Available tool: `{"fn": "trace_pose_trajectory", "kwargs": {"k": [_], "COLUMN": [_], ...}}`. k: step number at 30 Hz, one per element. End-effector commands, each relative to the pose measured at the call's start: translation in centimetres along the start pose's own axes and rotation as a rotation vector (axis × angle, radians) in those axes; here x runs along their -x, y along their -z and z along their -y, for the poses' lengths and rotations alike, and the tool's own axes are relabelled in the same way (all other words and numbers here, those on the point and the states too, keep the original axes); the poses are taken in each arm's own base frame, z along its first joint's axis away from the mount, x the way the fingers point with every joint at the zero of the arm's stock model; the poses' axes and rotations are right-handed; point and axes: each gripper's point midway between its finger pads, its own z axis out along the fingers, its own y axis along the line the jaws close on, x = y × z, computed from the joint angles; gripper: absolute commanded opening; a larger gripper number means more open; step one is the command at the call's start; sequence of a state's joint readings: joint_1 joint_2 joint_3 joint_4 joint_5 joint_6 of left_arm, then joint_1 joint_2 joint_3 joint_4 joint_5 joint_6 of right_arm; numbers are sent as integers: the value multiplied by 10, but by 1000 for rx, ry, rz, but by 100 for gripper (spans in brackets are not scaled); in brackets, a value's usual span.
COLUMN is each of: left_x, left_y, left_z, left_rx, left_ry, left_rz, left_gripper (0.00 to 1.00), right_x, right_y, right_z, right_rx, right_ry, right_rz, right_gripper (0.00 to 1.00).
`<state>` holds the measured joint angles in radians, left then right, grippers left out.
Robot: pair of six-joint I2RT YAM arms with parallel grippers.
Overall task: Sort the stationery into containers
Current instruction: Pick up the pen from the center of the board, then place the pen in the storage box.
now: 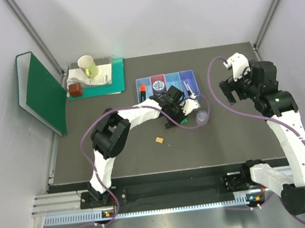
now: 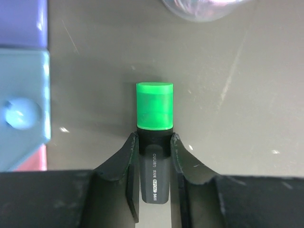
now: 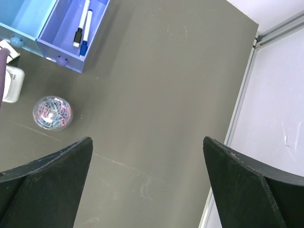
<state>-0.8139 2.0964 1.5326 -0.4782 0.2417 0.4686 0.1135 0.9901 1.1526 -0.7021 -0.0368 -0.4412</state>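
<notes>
- The left hand (image 2: 154,142) has narrowed onto the black highlighter with a green cap (image 2: 154,107), a finger pressed to each side of its barrel.
- The highlighter lies flat on the dark worktop (image 2: 237,95). Its long axis runs in line with the hand, cap pointing away towards the clear round tub of paper clips (image 3: 52,113).
- The row of four joined plastic bins (image 1: 167,85) sits just beyond, on the far side.
- The right hand (image 3: 147,142) gapes wide and empty, well apart at right; the left is nearer.
- Loose items: one tub, one tiny tan block (image 1: 159,140).
</notes>
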Motion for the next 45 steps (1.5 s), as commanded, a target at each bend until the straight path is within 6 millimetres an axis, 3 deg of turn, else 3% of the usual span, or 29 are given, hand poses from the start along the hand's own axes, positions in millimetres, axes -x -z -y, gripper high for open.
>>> {"fn": "trace_pose_trajectory", "kwargs": {"k": [1, 6, 12, 15, 18, 22, 25, 28, 35, 38, 45], "left_x": [9, 38, 71, 78, 78, 61, 45, 26, -8, -17, -25], "left_y": [38, 80, 132, 156, 175, 201, 204, 193, 139, 127, 120], "left_z": [14, 17, 1, -21, -55, -127, -169, -197, -212, -217, -235], "left_rx": [-13, 1, 78, 123, 151, 238, 308, 344, 297, 296, 332], "left_ry": [54, 101, 186, 274, 451, 711, 829, 911, 1071, 1095, 1102], "left_rz": [1, 90, 224, 284, 350, 444, 473, 463, 400, 385, 386], "left_gripper": [0, 0, 0, 0, 0, 0, 0, 0, 0, 0, 0], "right_x": [11, 11, 7, 5, 1, 1, 4, 8, 7, 5, -1], "right_y": [9, 12, 16, 17, 19, 20, 20, 19, 15, 14, 12], "right_z": [5, 9, 18, 24, 30, 34, 35, 37, 36, 36, 30], "right_rx": [-25, -44, -103, -141, -172, -189, -190, -191, -180, -179, -166], "right_ry": [-22, -27, -48, -58, -76, -94, -102, -103, -118, -119, -129], "right_rz": [57, 59, 53, 49, 48, 53, 57, 56, 37, 31, 19], "right_gripper": [100, 100, 100, 100, 100, 99, 100, 100, 100, 100, 100]}}
